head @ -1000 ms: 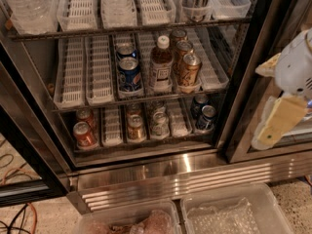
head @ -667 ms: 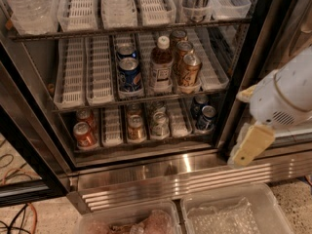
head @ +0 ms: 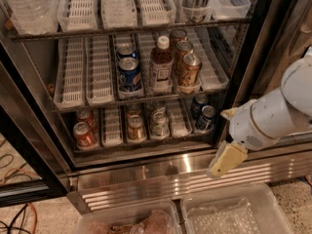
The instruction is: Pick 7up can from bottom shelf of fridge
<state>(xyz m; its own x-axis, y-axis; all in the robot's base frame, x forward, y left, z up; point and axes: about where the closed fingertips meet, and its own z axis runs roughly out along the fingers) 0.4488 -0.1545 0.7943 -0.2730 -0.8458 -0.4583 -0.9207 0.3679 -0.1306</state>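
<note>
The 7up can [head: 159, 124], pale silver-grey with a shiny top, stands at the front of a middle lane on the bottom shelf [head: 113, 130] of the open fridge [head: 146, 172]. A similar can stands behind it. An orange-gold can [head: 135, 127] is just to its left, and dark blue cans [head: 206, 117] are to its right. My gripper [head: 219, 143] is open and empty. It hangs outside the fridge, in front of the black door frame, to the right of the bottom shelf and slightly lower. It is well apart from the 7up can.
Red cans [head: 84, 134] stand at the shelf's left. The rack above holds a blue can [head: 129, 75], a bottle [head: 161, 65] and gold cans [head: 189, 70]. The black frame post [head: 248, 57] stands beside my arm. Clear plastic bins [head: 234, 213] lie on the floor below the grille.
My arm and gripper have moved left and down from the right edge, closer to the fridge's bottom shelf. The cans have not moved.
</note>
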